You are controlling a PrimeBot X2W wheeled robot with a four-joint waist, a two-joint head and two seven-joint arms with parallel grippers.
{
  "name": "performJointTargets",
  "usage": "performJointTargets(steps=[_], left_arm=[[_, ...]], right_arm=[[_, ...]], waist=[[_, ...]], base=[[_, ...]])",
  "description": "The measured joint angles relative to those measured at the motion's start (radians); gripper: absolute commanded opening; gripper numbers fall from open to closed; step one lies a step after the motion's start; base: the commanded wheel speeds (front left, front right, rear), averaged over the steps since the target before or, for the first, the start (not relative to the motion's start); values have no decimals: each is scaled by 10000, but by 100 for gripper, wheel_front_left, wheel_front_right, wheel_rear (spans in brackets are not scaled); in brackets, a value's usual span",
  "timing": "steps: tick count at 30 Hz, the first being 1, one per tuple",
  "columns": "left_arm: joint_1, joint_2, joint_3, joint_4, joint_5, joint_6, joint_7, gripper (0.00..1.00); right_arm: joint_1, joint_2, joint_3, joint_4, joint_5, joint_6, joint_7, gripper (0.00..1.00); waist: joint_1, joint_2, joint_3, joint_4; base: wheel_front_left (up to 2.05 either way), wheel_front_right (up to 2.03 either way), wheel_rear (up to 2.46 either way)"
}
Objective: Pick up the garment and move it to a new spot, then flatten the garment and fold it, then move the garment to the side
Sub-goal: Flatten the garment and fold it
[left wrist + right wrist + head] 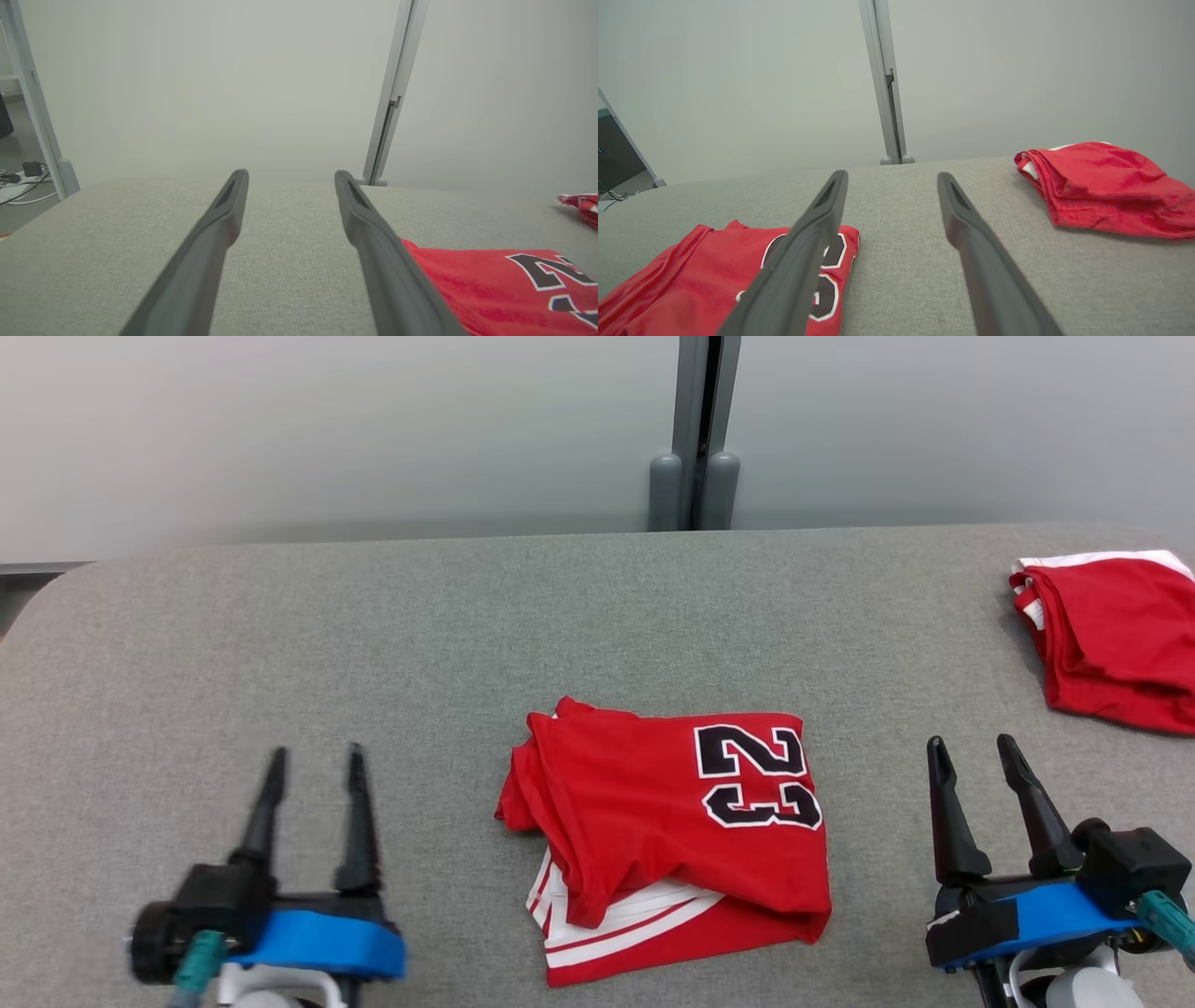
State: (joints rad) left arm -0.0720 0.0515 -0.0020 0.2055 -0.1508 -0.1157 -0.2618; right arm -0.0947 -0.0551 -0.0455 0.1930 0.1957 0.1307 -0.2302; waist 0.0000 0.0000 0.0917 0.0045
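A red jersey garment [667, 831] with a black "23" and white stripes lies folded in the middle of the grey padded table [420, 635]. It also shows as the garment [504, 289] in the left wrist view and the garment [705, 275] in the right wrist view. My left gripper [316, 761] stands open to the left of it, apart from it, holding nothing. My right gripper [973, 749] stands open to the right of it, also apart and holding nothing. Both grippers' fingers point toward the far edge.
A second folded red garment [1111, 635] with white trim lies at the table's far right; it shows as that pile [1106, 186] in the right wrist view. A grey partition post [695, 439] stands behind the table against pale walls. Cables [21, 179] lie on the floor at the left.
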Motion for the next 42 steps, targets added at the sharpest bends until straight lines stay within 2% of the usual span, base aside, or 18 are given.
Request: performJointTargets(steps=[9,14,21,27,28,29,30,37,42], left_arm=[[30,36,-2750,938,-263,-111,0,100],[-167,458,-4314,1546,-782,-140,59,100],[-330,771,-5524,2247,-1448,-140,196,100],[-610,813,-6032,2909,-1873,-140,130,100],[-691,819,-6094,3047,-1937,-140,125,83],[-764,819,-6153,3168,-1992,-140,121,29],[-833,813,-6182,3262,-2059,-140,94,0],[-1134,911,-6475,3078,-2437,-140,15,0],[-1016,1298,-6811,2476,-2640,-140,4,0]], right_arm=[[29,29,115,-13,-17,0,104,100],[29,36,209,4,-12,0,134,100],[20,38,261,13,19,0,130,100],[-34,38,290,111,81,0,73,100],[-40,40,301,127,90,0,65,100],[-44,40,307,148,92,0,29,100],[-48,38,311,167,96,0,13,100],[-46,42,242,257,150,0,-84,100],[-36,42,75,339,140,0,-98,100]], waist=[[0,0,-167,8],[0,0,-135,-86],[0,0,36,-288],[0,0,122,-419],[0,0,127,-433],[0,0,128,-443],[0,0,126,-448],[0,0,89,-355],[1,0,74,-204]], base=[[0,0,0],[0,0,0],[0,0,0],[0,0,0],[0,0,0],[0,0,0],[0,0,0],[0,0,0],[0,0,0]])
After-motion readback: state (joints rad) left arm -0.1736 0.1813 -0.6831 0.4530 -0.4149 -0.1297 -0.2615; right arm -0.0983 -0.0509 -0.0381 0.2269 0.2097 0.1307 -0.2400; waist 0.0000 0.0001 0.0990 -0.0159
